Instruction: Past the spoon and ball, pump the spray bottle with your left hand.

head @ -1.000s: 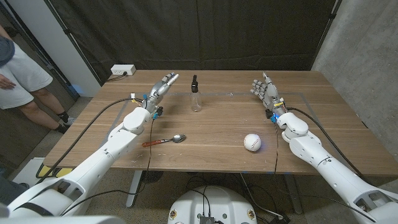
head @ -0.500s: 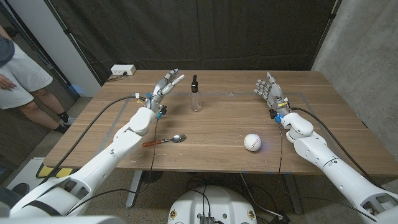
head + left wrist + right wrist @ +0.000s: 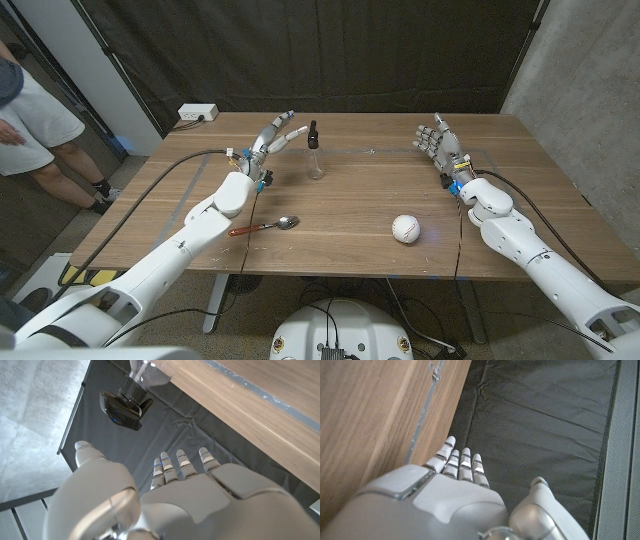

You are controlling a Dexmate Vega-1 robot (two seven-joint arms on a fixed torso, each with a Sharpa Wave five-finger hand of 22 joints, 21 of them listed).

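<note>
The left hand (image 3: 272, 138) was in the upper middle-left of the head view, raised over the table (image 3: 350, 215), with its fingers apart and holding nothing. Its fingertips pointed to the right in the frame, toward the bottle (image 3: 315, 150), and they were near the black pump top but apart from it. In the left wrist view the hand (image 3: 200, 495) showed its palm, and the bottle's black top (image 3: 125, 402) was in the upper left of that frame, beyond the fingertips.

The bottle stood upright just right of the hand, at the top center of the head view. Below it, at the middle left, lay the spoon (image 3: 263, 227). The ball (image 3: 405, 229) lay at the middle right.

The right hand (image 3: 440, 143) was in the upper right, also open with spread fingers, well apart from the bottle.
</note>
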